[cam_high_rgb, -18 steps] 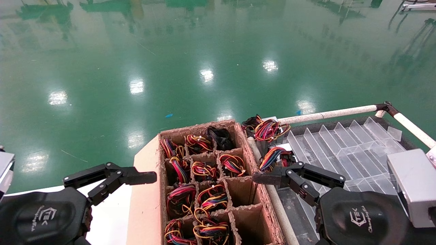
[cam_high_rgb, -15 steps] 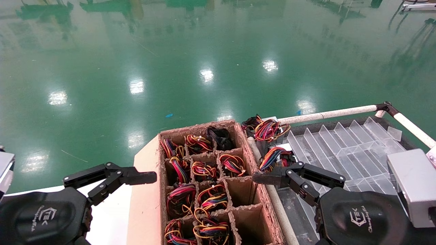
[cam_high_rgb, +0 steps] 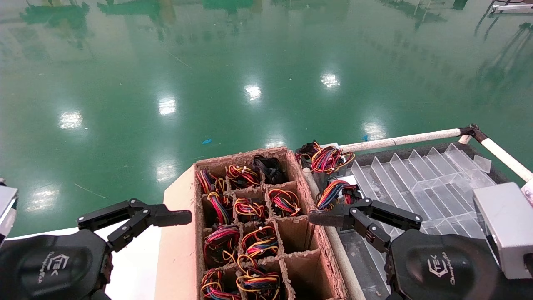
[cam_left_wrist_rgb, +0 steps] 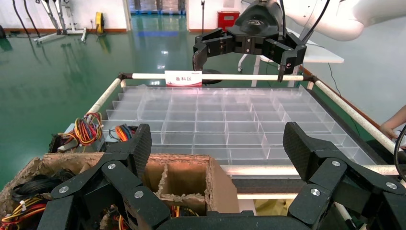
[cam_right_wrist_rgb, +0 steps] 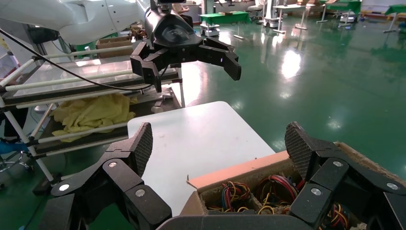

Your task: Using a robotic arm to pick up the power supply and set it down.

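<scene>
The left gripper [cam_left_wrist_rgb: 218, 143] hangs low on the robot's left, over the white table [cam_high_rgb: 137, 266], beside the cardboard box [cam_high_rgb: 317, 250]. Its jaws are wide apart and hold nothing. The right gripper [cam_right_wrist_rgb: 219, 143] hangs low on the robot's right, over the near edge of the clear plastic tray [cam_high_rgb: 416, 179]. Its jaws are wide apart too, with nothing between them.

The power supply [cam_high_rgb: 328, 159] sits at the far left corner of the tray, just beside the far right corner of the box. No gripper touches it. Its red, yellow and black wires lie in a heap on top, so its grey body is almost all hidden. The left wrist view shows it [cam_left_wrist_rgb: 86, 130] too, but only as a tangle of wires.

A second unit with blue wires [cam_high_rgb: 334, 191] lies nearer to the robot. The tip of the right gripper covers part of it.

The box is split into small cells. Most cells hold wire bundles, and you cannot see what is under the wires. One far cell holds an all-black bundle [cam_high_rgb: 270, 166]. The near end of the box is cut off at the bottom of the head view.

The black backs and the jaws of both grippers show in the head view; the arms are out of sight there.
</scene>
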Action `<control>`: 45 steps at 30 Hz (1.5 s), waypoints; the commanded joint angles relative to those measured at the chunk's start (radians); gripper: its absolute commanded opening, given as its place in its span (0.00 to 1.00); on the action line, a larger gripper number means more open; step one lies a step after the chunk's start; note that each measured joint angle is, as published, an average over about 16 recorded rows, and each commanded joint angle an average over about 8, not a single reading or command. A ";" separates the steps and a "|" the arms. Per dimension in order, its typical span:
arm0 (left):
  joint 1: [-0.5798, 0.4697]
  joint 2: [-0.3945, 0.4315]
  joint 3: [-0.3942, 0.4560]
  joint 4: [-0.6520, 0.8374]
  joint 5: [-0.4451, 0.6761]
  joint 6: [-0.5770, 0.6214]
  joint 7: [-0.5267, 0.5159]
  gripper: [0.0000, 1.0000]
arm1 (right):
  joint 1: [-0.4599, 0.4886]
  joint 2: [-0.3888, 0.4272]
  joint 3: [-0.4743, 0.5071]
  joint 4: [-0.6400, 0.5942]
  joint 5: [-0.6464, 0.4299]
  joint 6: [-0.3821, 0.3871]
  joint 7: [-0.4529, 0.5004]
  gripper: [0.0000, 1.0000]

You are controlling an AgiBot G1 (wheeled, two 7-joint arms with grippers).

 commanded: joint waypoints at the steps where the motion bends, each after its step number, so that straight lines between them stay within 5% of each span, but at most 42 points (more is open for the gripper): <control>1: 0.000 0.000 0.000 0.000 0.000 0.000 0.000 0.62 | 0.000 0.000 0.000 0.000 0.000 0.000 0.000 1.00; 6: 0.000 0.000 0.000 0.000 0.000 0.000 0.000 0.01 | 0.000 0.000 0.000 0.000 0.000 0.000 0.000 1.00; 32: 0.000 0.000 0.000 0.000 0.000 0.000 0.000 0.00 | 0.001 -0.001 0.000 -0.003 -0.005 0.005 -0.002 1.00; 45: 0.000 0.000 0.000 0.001 0.000 0.000 0.000 0.00 | 0.110 -0.085 -0.058 -0.125 -0.214 0.110 -0.088 1.00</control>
